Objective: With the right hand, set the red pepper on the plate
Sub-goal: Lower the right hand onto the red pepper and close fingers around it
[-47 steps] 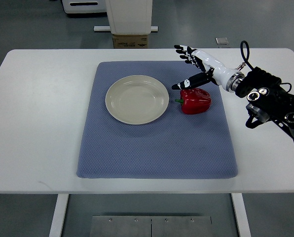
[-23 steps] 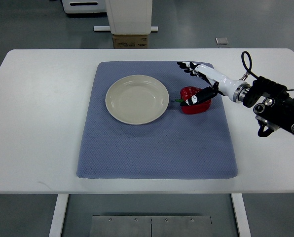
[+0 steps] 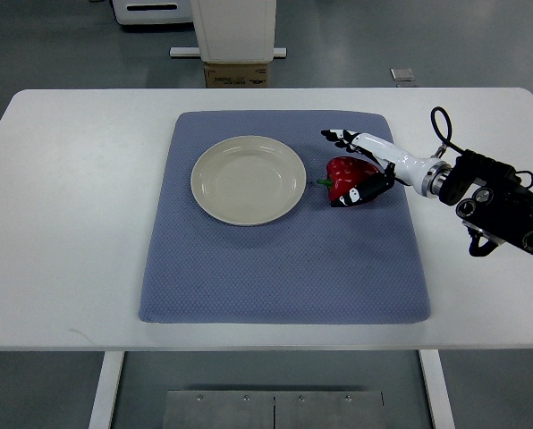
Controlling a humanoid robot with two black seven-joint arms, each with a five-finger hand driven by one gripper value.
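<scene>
Hidden: your right arm runs off the picture's right edge, so you see only its dark wrist housing and the white forearm section. The pepper's right flank sits behind the hand, and you cannot make out how far the contact reaches there.

Hard to make out: the fingertips are small and dark against the mat; you can count several at the far side, but not each joint.

Right hand: it reaches in over the blue mat, straddling the red pepper. The fingers fan out just beyond the pepper's far side, while the dark thumb presses against its near right face. The hand is half closed around the pepper, not yet clamped; whether the far fingers touch it you cannot tell.

Red pepper: it lies on the mat, green stem pointing left toward the plate, just beside the rim and not on it.

Plate: cream, round, on the mat's left-centre part, apart from the hand.

Surface: white, carrying the mat.

Beyond the surface: a cardboard box on the floor, partly covered by a white unit.
</scene>
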